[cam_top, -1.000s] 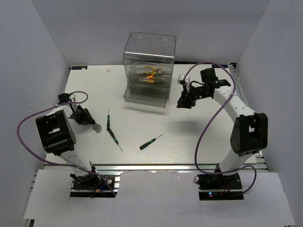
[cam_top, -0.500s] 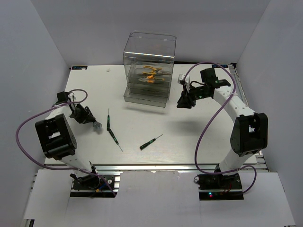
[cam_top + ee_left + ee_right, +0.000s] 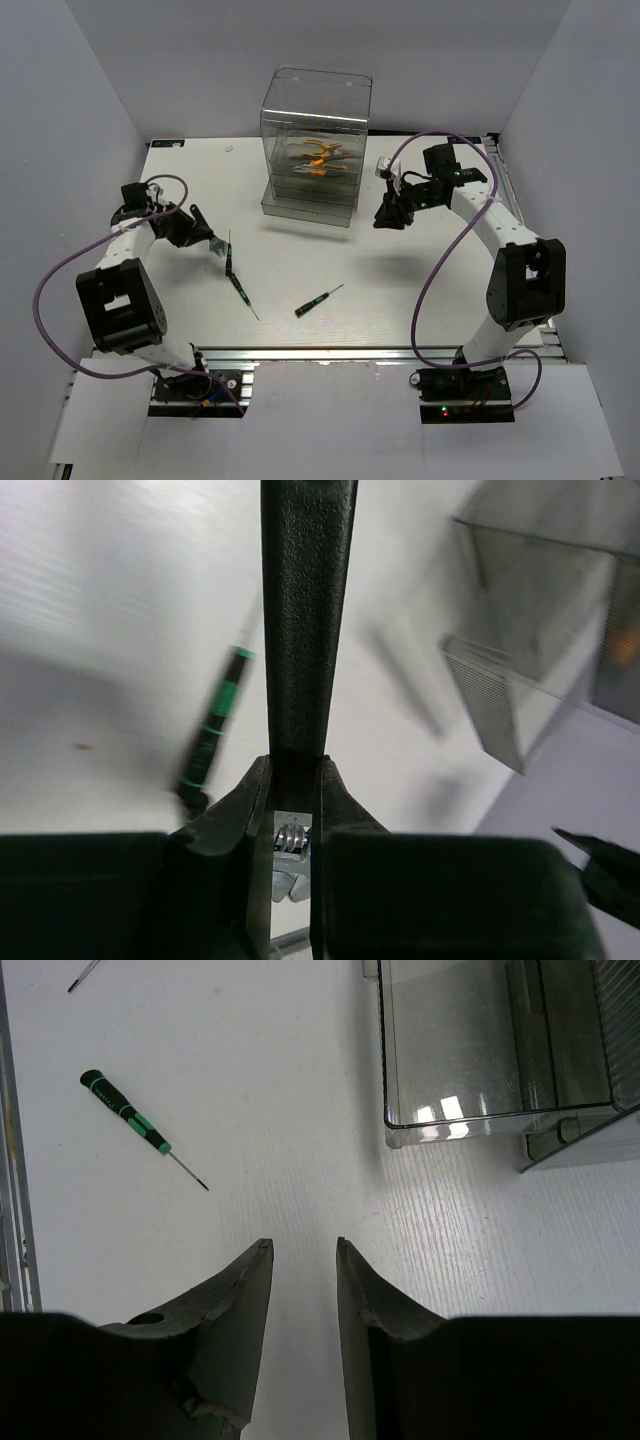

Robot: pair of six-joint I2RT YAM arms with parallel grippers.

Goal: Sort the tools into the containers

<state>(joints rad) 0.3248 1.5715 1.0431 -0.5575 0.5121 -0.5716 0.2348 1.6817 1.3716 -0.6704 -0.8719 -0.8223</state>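
Observation:
My left gripper (image 3: pixel 203 234) (image 3: pixel 295 772) is shut on a small adjustable wrench with a black handle (image 3: pixel 305 610); its metal head (image 3: pixel 216 245) sticks out beside the tip of a screwdriver (image 3: pixel 228 252) (image 3: pixel 212 730). Two more black-green screwdrivers (image 3: pixel 240 289) (image 3: pixel 318 300) lie on the white table. The clear grey drawer box (image 3: pixel 315 140) (image 3: pixel 560 630) stands at the back, orange-handled pliers (image 3: pixel 318 158) inside. Its bottom drawer (image 3: pixel 308 208) (image 3: pixel 490 1060) is pulled out and looks empty. My right gripper (image 3: pixel 390 218) (image 3: pixel 303 1245) is open and empty, hovering right of that drawer.
The table's front metal rail (image 3: pixel 320 352) runs along the near edge. A screwdriver (image 3: pixel 130 1120) shows in the right wrist view, left of the fingers. Purple cables (image 3: pixel 60 270) loop from both arms.
My left gripper has swung away from the near-left of the table toward the back and right, carrying the wrench up beside the first screwdriver. The right arm has not moved.

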